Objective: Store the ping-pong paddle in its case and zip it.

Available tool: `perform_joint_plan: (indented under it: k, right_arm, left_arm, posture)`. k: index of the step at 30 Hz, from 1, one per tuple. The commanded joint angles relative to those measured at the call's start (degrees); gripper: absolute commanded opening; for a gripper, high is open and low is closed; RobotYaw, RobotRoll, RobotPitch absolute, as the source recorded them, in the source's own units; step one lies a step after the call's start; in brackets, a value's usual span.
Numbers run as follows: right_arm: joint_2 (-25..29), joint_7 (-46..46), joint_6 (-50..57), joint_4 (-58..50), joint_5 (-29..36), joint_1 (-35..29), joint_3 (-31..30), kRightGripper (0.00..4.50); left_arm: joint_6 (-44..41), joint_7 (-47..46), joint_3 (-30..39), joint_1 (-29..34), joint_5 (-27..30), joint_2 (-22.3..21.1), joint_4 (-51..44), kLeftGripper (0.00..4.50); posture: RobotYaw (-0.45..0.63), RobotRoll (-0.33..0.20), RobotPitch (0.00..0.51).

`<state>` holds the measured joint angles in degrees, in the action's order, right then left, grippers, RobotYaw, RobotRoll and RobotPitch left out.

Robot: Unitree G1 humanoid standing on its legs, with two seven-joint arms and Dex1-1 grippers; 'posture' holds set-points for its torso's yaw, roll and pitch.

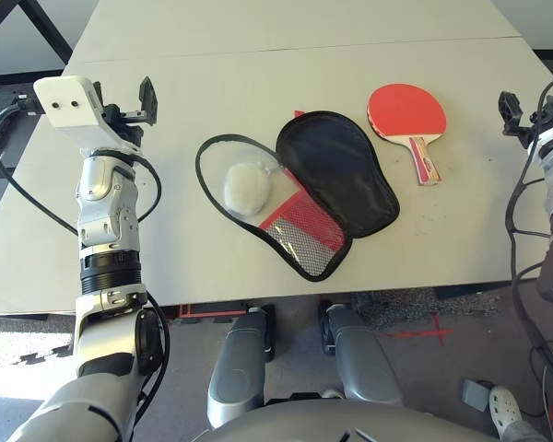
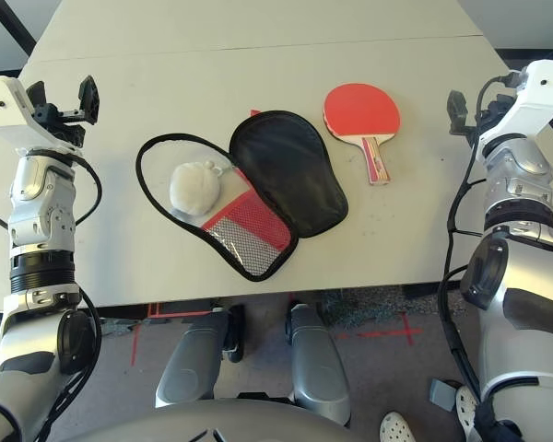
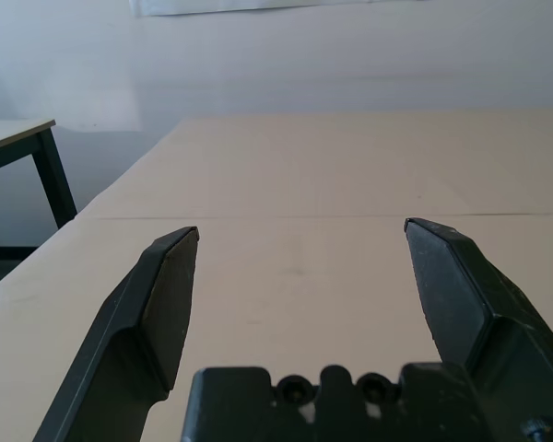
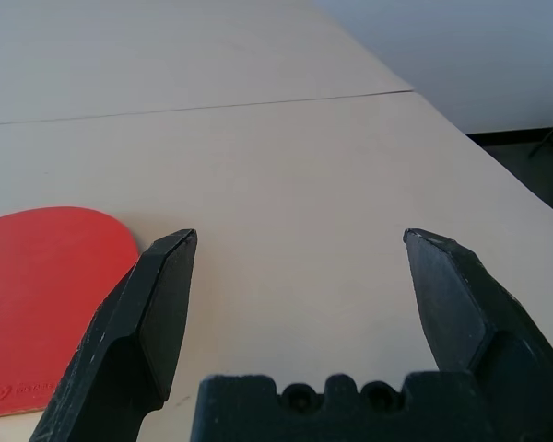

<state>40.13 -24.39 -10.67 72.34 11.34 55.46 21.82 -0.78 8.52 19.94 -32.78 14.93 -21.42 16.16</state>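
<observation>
One paddle [image 2: 361, 112], one case [image 2: 258, 189], one ball [image 2: 194, 187]

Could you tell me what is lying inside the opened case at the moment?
A fluffy white ball lies inside the open case, beside its mesh pocket. The paddle lies apart on the table. The pocket's contents cannot be made out.

The ping-pong paddle [image 1: 406, 111] is red-faced, its pale handle striped red and white. The case [image 1: 336, 175] shows black lining, red fabric, seemingly black mesh. A fluffy white ball [image 1: 247, 188]. Pale beige bench [image 1: 258, 74].
</observation>
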Motion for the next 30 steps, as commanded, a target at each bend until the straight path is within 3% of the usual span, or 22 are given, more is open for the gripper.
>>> perform_joint_plan:
  k: [1, 7, 13, 18, 22, 30]
  right_arm:
    - [0.07, 0.03, -0.77, 0.19, 0.28, 0.32, 0.53, 4.47]
    - [-0.01, 0.05, -0.63, 0.19, 0.22, 0.41, 0.43, 4.47]
    - [-0.38, -0.20, 0.23, 0.46, 0.22, 0.21, 0.35, 4.47]
    - [-1.20, -0.90, 1.86, 0.59, 0.19, 0.54, 0.04, 4.47]
    - [-1.87, -1.09, 4.68, 0.33, -0.28, 0.93, -0.77, 4.47]
    - [-2.21, -0.06, 15.29, -2.08, -2.00, 4.91, -3.76, 4.47]
  left_arm:
    - [-0.66, -0.46, 0.65, 1.46, 0.01, -0.43, -0.04, 4.50]
    - [-1.84, -0.27, 1.40, -0.16, 0.58, -1.79, 0.77, 4.50]
    - [-17.82, 7.89, -2.07, -5.93, 7.62, -7.52, -10.26, 4.50]
    - [-29.75, 14.49, -7.85, -8.36, 12.48, -9.24, -19.15, 4.50]
    - [-36.57, 21.25, -14.01, -7.91, 15.48, -10.25, -25.87, 4.50]
    - [-40.84, 29.59, -21.33, -4.03, 15.85, -10.73, -29.79, 4.50]
  posture:
    - [0.09, 0.000, 0.202]
    - [0.08, 0.000, 0.206]
    - [0.10, 0.000, 0.193]
    - [0.10, 0.000, 0.189]
    - [0.09, 0.000, 0.189]
    - [0.06, 0.000, 0.192]
